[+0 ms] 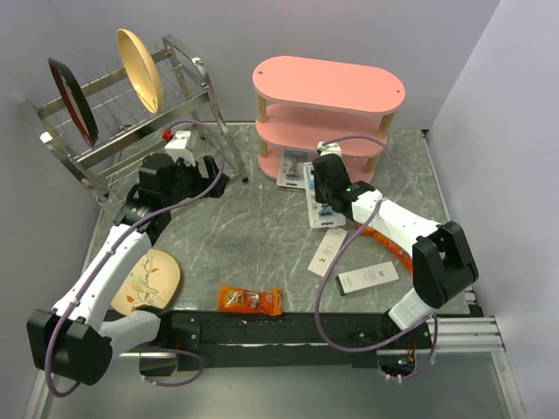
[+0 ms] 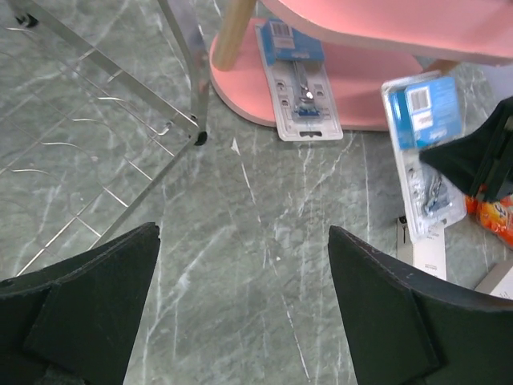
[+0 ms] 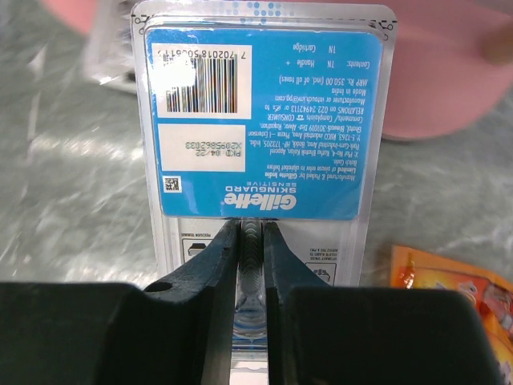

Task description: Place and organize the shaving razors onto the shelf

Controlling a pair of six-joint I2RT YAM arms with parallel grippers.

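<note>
Bright, even overhead light; soft shadows. Right wrist: razor pack [image 3: 260, 120] sharp, background blurred. Left wrist mildly soft.

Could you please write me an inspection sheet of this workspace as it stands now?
Surface: grey marbled table; no spills seen.
Job's things: pink shelf; first razor pack lies on its bottom board, one end past the edge; second razor pack is held in front of the shelf.
Clutter: two white boxes, two orange snack packets, patterned plate, dish rack holding a dark plate and a yellow plate.
Grippers: left gripper open, empty; right gripper shut on the second razor pack.
Cables: left cable and right cable, purple, loop off the arms.
Surroundings: plain walls; nothing else seen.
</note>
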